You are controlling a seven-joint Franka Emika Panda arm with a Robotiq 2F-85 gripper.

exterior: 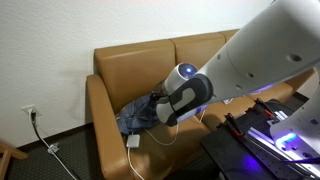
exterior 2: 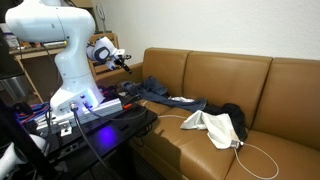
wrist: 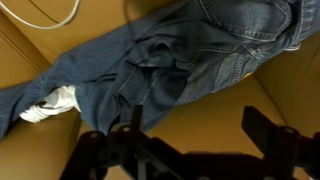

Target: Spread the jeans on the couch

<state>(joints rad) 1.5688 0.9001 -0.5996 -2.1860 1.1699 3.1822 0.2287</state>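
Denim jeans lie rumpled on the couch just below the gripper.

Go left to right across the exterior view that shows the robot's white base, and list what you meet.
White robot arm → tool → jeans → white cloth.

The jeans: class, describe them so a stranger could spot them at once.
Find the wide tan leather couch. On its end seat nearest the robot lie the jeans. They are rumpled blue denim, unlike the white cloth on the next seat.
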